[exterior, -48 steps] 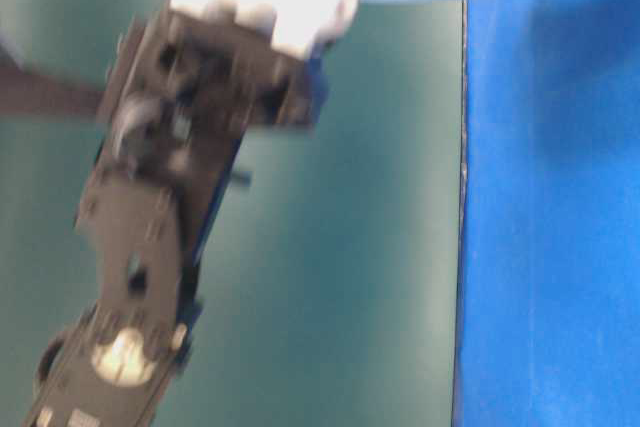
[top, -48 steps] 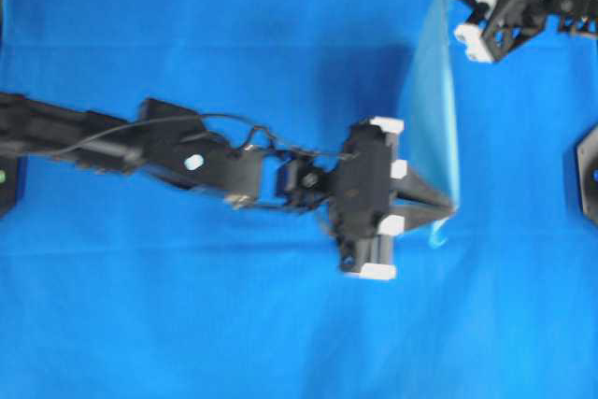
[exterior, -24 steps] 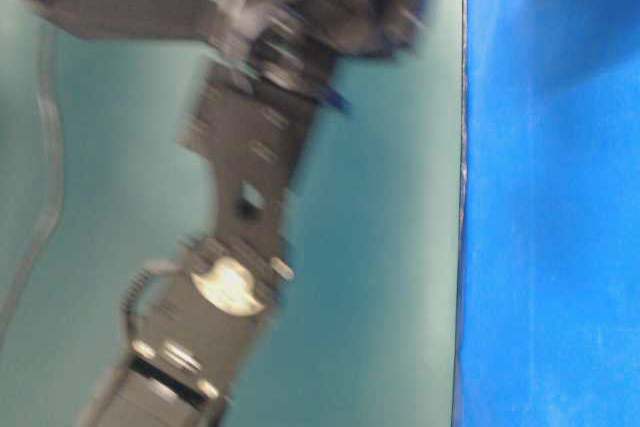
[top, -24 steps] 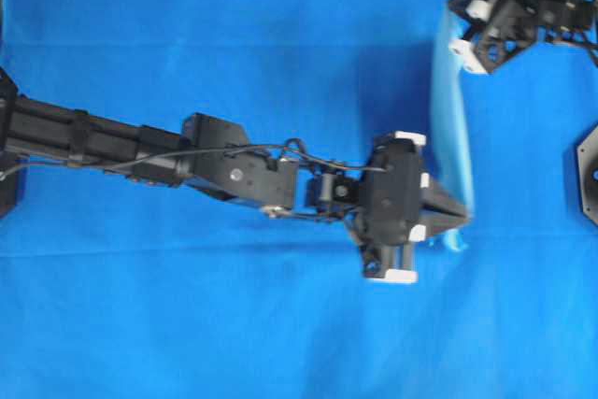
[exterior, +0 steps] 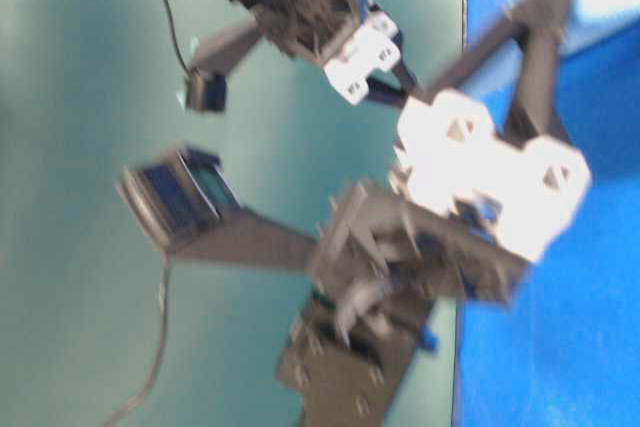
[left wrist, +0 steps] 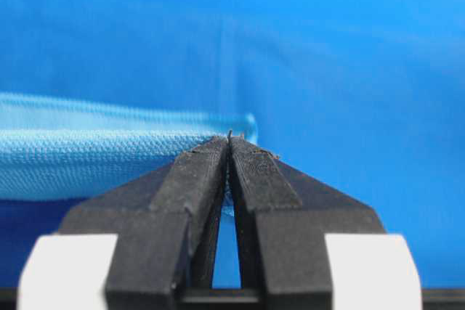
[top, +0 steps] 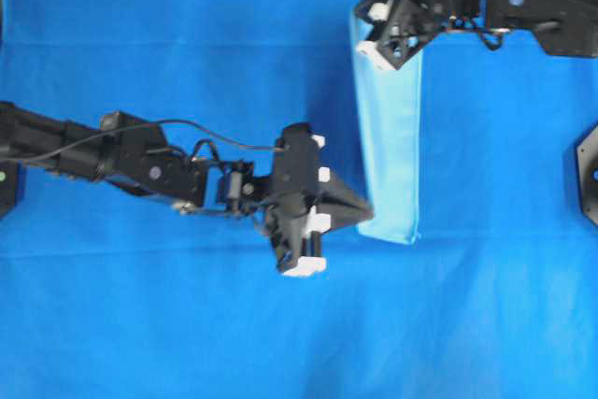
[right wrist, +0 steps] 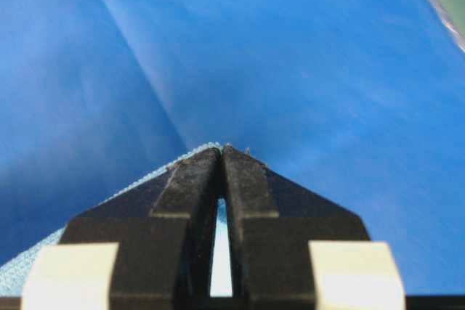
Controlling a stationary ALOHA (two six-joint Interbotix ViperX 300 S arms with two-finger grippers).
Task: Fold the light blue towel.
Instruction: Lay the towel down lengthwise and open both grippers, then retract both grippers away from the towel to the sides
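Left gripper point(top: 366, 215) pinched on light blue towel point(top: 392, 137) near corner; right gripper point(top: 360, 33) clamps far corner. Soft woven strip, seemingly folded, on royal-blue table cloth point(top: 187, 44).

L hand point(top: 366, 212) & R hand point(top: 360, 23) both clamped tight, arms reaching inward.

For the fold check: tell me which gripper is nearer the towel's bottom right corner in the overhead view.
Left. The left gripper is shut on the light blue towel at its lower left edge, close to that corner. The right gripper pinches the towel's top end, at the far end of the strip.
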